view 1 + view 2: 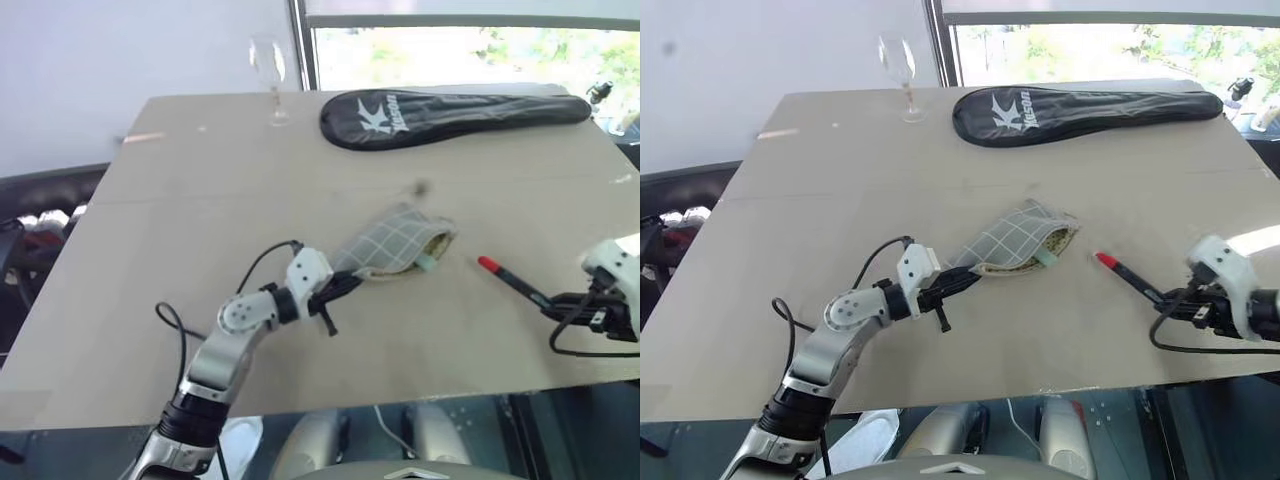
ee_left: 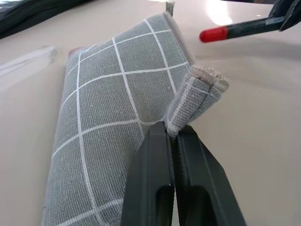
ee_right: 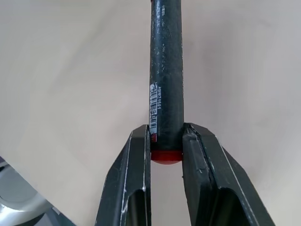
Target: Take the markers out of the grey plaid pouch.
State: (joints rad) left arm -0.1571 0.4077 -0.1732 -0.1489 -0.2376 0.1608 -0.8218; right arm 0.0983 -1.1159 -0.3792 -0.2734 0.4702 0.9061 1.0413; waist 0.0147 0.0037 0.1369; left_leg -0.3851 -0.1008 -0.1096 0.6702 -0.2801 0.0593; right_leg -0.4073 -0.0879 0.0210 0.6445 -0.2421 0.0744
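Observation:
The grey plaid pouch (image 1: 390, 245) lies in the middle of the table, its open mouth toward the right. My left gripper (image 1: 345, 285) is shut on the pouch's folded near-left corner (image 2: 197, 92). A pale green tag shows at the pouch's mouth. To the right, my right gripper (image 3: 166, 136) is shut on the rear end of a black marker (image 1: 512, 280) whose red cap (image 2: 212, 34) points toward the pouch, a short gap away from it.
A long black racket cover (image 1: 450, 115) with white lettering lies along the far edge, and a wine glass (image 1: 268, 65) stands to its left. The table's near edge (image 1: 400, 398) runs just below the right arm. Bare tabletop stretches to the left.

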